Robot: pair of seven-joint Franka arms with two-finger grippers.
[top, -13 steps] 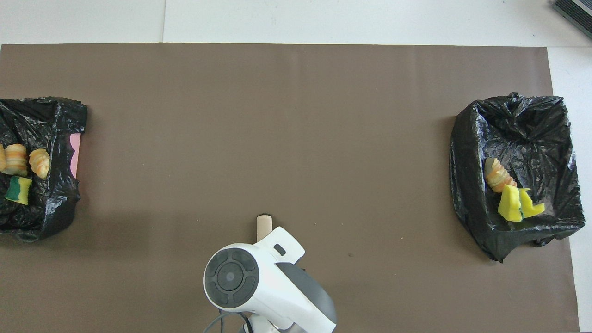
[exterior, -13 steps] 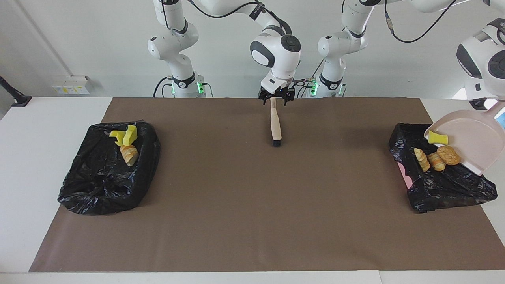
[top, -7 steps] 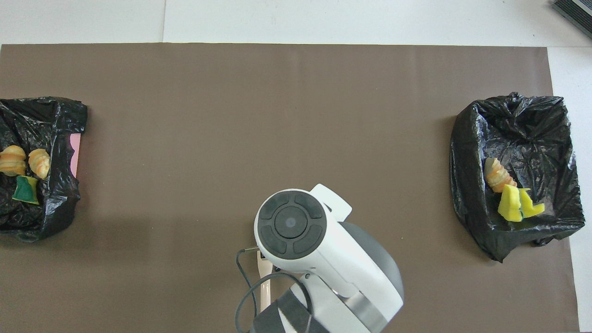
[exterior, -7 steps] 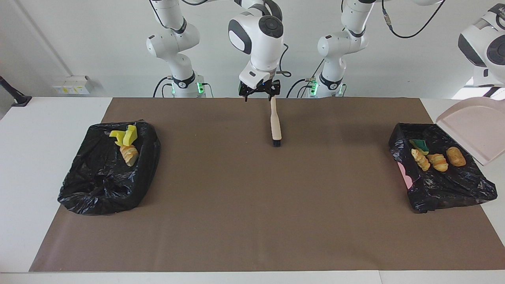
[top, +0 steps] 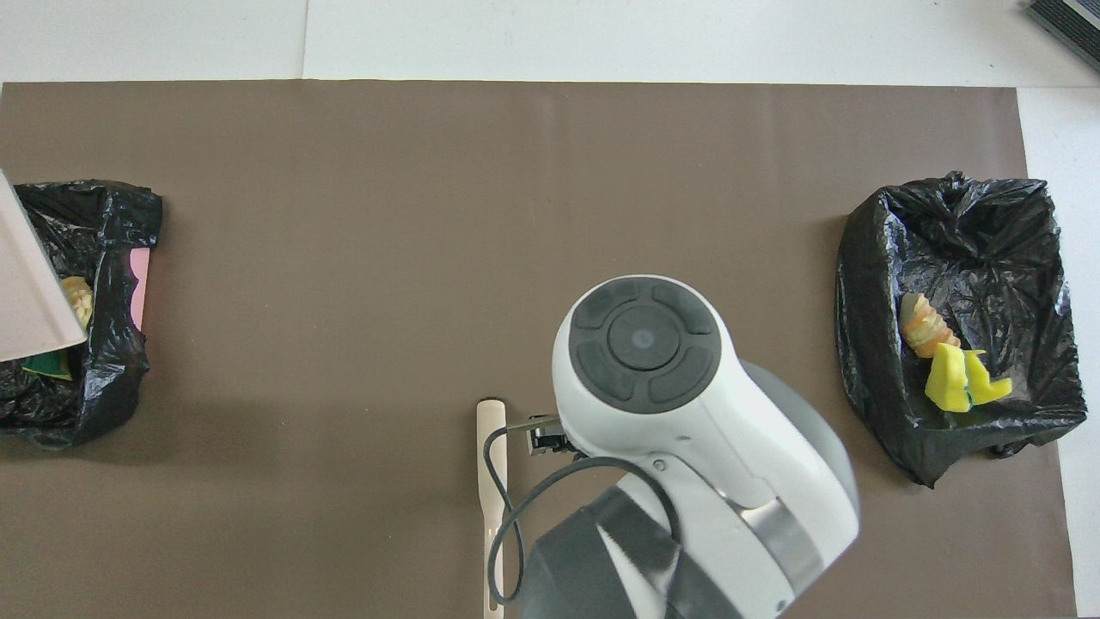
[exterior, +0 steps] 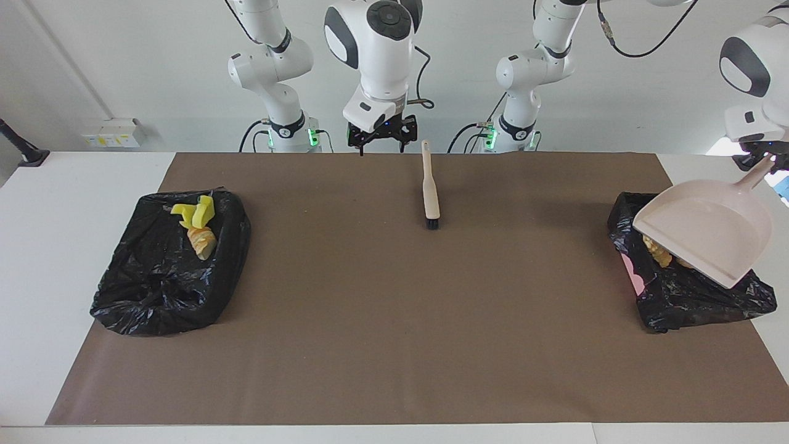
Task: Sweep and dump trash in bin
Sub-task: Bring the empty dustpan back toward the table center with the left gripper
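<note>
Trash [exterior: 657, 251] in bin [exterior: 690, 290], under dustpan [exterior: 709, 231], left pincer [exterior: 759, 159] gripping handle

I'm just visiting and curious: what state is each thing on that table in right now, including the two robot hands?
Brush: lying flat on the mat, let go.
Dustpan: held tilted over a bin, no trash showing in it.
Left gripper: shut on the dustpan's handle.
Right gripper: open, empty, raised near the brush's handle end.
Bin at the left arm's end: holds trash, partly hidden.
Bin at the right arm's end: holds trash.
</note>
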